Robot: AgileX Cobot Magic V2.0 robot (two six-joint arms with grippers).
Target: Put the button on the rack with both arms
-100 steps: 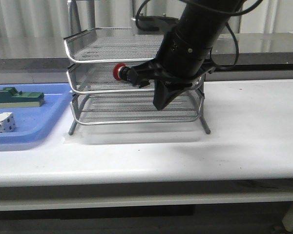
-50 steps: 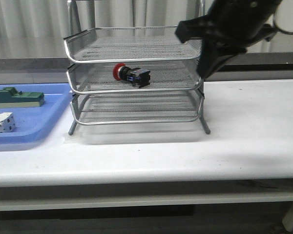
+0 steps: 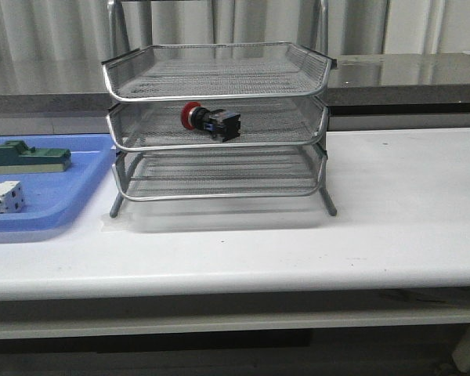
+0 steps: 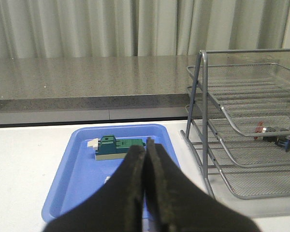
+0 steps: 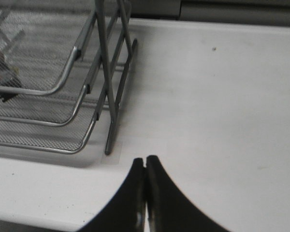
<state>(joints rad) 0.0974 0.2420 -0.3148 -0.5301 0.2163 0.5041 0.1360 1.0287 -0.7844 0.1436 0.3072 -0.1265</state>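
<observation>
1. Currently, the small push-button switch with a red mushroom cap, black body and blue rear block (image 3: pixel 210 121) is lying on its side in the middle tier of the three-tier silver wire-mesh rack (image 3: pixel 216 125), untouched by either arm.
2. No arm is being shown in the front view; the left gripper (image 4: pixel 146 180) is being seen only from its wrist camera, fingers pressed together on nothing, above the flat blue plastic tray (image 4: pixel 77 181).
3. The right gripper (image 5: pixel 145 192) is likewise being held closed and empty, over the bare white table (image 5: pixel 222 96) just beside the rack's foot.
4. Judging by this, placement is looking complete; what remains is being done well if both arms are kept clear of the rack frame, so the trays are not being jolted and the switch is not being rolled.
5. Being counted: one switch, one rack with three trays, one blue tray, one green-and-beige block (image 3: pixel 28 157), one white cube-like block (image 3: pixel 3 197), two grippers.
</observation>
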